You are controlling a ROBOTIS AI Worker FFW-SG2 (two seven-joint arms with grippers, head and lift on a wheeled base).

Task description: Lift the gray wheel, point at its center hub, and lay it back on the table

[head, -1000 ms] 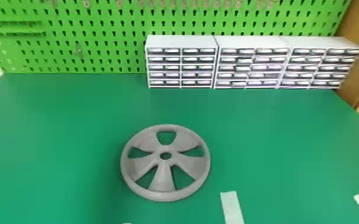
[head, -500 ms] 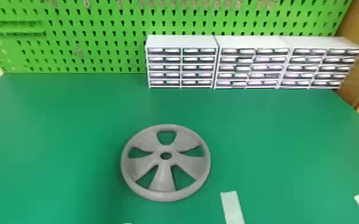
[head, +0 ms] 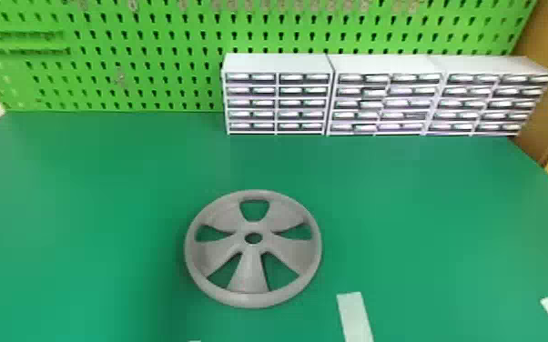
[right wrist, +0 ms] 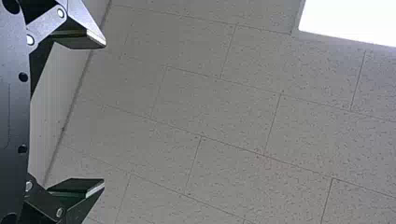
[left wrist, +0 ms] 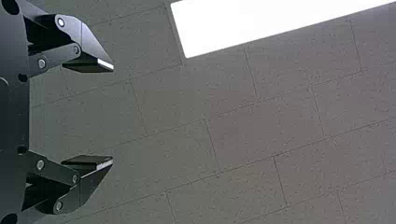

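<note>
The gray wheel (head: 249,277) lies flat on the green table (head: 423,204) in the head view, a little left of the middle, with its round center hub hole facing up and spokes spreading to the rim. In the left wrist view my left gripper (left wrist: 113,114) stands open with nothing between its fingers, facing the ceiling. My right gripper (right wrist: 105,113) is open and holds nothing in the right wrist view, its camera also turned to the ceiling.
White drawer cabinets (head: 277,63) stand in a row along the table's back edge, before a green pegboard (head: 150,82). Pale tape strips (head: 355,318) mark the table to the front right of the wheel.
</note>
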